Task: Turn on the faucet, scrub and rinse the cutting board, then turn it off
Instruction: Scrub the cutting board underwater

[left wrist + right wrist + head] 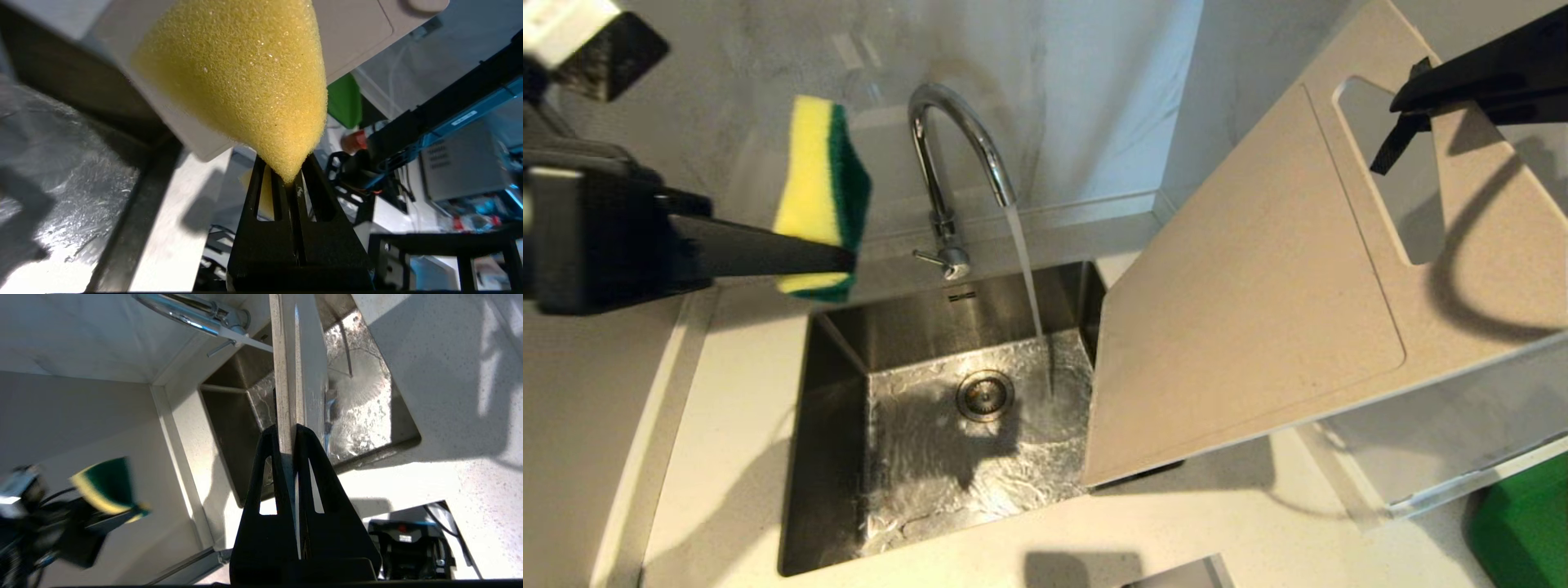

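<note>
**Now: water running, board held beside the stream**

Overhead, the chrome faucet (960, 155) pours into the steel sink (833, 457). At three o'clock the right hand (295, 430) pinches the flat cream cutting board (1258, 286), tilted, its lower corner over the sink's rim. At nine o'clock the left hand (291, 179) pinches a porous yellow-green sponge (821, 192) above the bench (727, 408), open air between.

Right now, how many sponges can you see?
1: the sponge, yellow with a green side, pinched in the left gripper up beside the faucet. None other shows.

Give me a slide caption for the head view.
Left gripper holds sponge, right gripper holds cutting board, faucet running into sink.
</note>
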Robot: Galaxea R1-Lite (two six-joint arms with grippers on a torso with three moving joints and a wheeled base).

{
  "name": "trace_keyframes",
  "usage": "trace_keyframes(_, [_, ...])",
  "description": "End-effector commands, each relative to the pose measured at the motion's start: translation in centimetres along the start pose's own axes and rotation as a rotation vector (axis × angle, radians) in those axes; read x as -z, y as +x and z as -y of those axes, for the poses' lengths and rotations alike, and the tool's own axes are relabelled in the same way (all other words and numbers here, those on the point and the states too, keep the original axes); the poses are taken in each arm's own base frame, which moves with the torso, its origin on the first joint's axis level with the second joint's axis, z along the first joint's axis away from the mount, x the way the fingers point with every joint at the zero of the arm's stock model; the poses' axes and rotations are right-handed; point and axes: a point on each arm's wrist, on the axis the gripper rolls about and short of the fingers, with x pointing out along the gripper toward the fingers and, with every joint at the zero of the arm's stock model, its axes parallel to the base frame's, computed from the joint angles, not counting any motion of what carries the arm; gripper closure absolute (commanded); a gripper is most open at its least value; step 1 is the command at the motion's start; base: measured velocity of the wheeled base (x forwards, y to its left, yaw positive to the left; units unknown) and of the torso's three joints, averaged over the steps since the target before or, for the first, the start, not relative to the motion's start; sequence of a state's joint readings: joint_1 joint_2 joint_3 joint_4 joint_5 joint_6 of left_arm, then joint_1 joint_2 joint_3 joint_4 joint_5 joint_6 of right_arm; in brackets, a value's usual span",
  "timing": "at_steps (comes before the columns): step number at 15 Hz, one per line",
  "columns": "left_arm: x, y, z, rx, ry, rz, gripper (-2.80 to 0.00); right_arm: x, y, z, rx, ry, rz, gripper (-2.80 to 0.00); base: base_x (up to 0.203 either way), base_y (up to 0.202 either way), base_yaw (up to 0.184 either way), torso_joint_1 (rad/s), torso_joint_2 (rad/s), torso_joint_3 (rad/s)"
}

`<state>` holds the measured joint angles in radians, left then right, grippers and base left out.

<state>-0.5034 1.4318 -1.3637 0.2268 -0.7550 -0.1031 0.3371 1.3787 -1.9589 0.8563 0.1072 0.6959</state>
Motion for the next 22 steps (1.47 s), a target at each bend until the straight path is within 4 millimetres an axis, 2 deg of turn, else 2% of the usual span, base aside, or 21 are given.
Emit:
trace_keyframes(1, [0.2,6.2,-2.7,0.066,-0.062,-0.086,0.00,0.0,0.2,0.0,0.001,0.018,-0.005,0.00,0.000,0.000,0.000,0.000,0.00,0.000])
trace_keyframes(5, [-0.5,11.0,-3.9,0.124,-0.097,-0.090,0.00,0.0,0.1,0.0,0.003,0.023,-0.007,0.00,0.000,0.000,0.000,0.000,0.00,0.000])
trace_keyframes(7, [-1.3,12.8,-4.0,0.155,-0.087,-0.077,0.00,0.1,0.0,0.1,0.004,0.023,-0.008,0.00,0.000,0.000,0.000,0.000,0.00,0.000])
trace_keyframes(10, [-1.2,15.5,-4.4,0.183,-0.085,-0.088,0.00,0.1,-0.4,0.0,0.000,0.024,-0.004,0.00,0.000,0.000,0.000,0.000,0.00,0.000])
trace_keyframes(16, [-1.1,19.3,-4.7,0.218,-0.100,-0.129,0.00,0.4,-1.3,0.0,-0.025,0.024,-0.028,0.00,0.000,0.000,0.000,0.000,0.00,0.000])
trace_keyframes(18, [-0.4,20.8,-4.7,0.234,-0.104,-0.150,0.00,0.4,-1.3,0.0,-0.028,0.024,-0.028,0.00,0.000,0.000,0.000,0.000,0.00,0.000])
trace_keyframes(22, [1.0,22.4,-4.4,0.253,-0.124,-0.195,0.00,0.3,-1.4,0.0,-0.030,0.025,-0.025,0.00,0.000,0.000,0.000,0.000,0.00,0.000])
